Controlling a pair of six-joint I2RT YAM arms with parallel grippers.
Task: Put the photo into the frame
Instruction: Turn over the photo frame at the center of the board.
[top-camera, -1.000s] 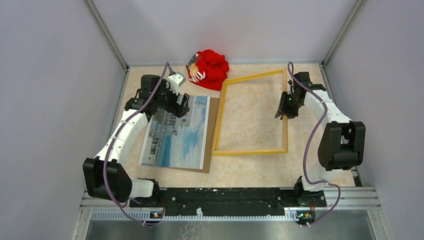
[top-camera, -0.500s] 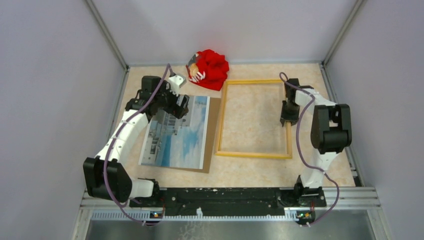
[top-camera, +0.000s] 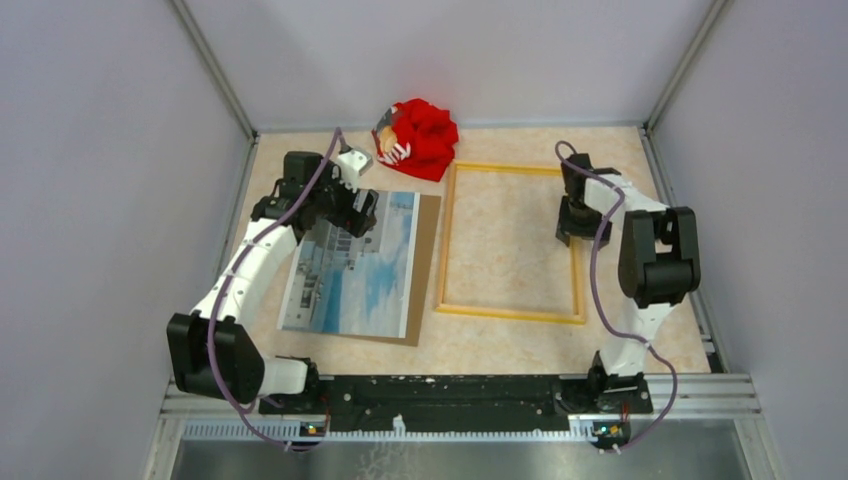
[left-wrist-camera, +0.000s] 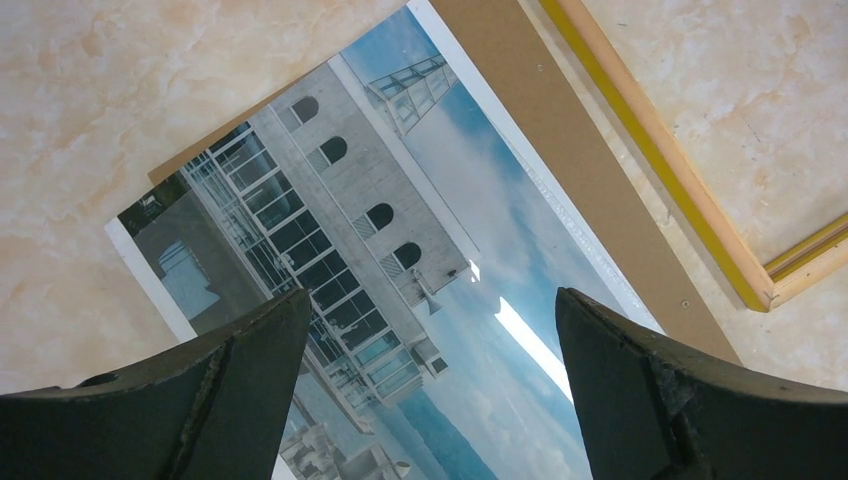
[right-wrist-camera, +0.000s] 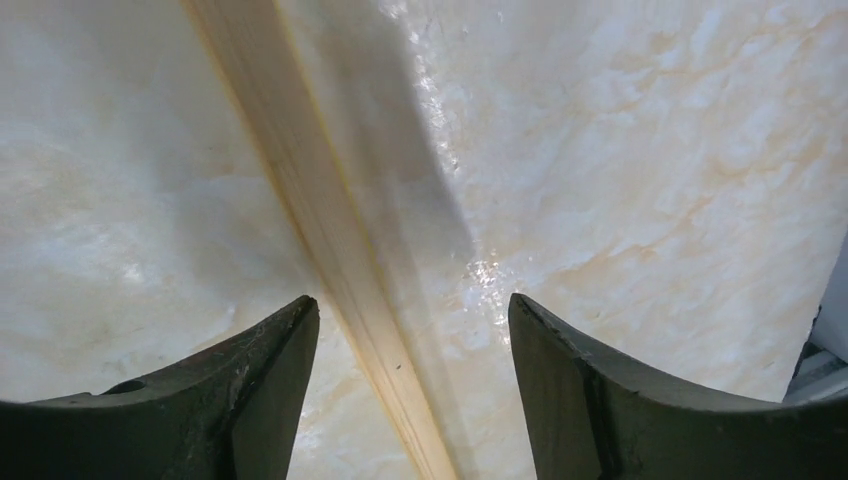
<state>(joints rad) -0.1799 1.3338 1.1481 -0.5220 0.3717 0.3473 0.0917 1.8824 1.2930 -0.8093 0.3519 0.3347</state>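
From the top camera, the frame (top-camera: 510, 312) lay flat on the counter (top-camera: 500, 345), and the photo (top-camera: 365, 270) sat just off its left-arm side on a brown backing board (top-camera: 427, 262), with a red cloth bundle (top-camera: 425, 135) past the frame's far corner. The left arm (top-camera: 250, 270) covered the photo's far corner, and the right arm (top-camera: 640, 220) hung over the frame's rail on its own side. I couldn't read either grip from up there. In the left wrist view, the left fingers (left-wrist-camera: 240, 380) were spread wide above the print and touching nothing. The board's edge ran near the frame with a sliver of counter between. Looked to me like the print was next, so I'd catch only the paper at an edge and leave the board down, since a flat sheet won't offer much to pinch. The photo's near end was cut off behind the fingers. In the right wrist view, the right fingers (right-wrist-camera: 590, 380) stood apart on either side of the rail, not squeezing it. I'd lift straight up so the frame doesn't get nudged. It was blurry there, so I couldn't tell whether the tips touched the counter.
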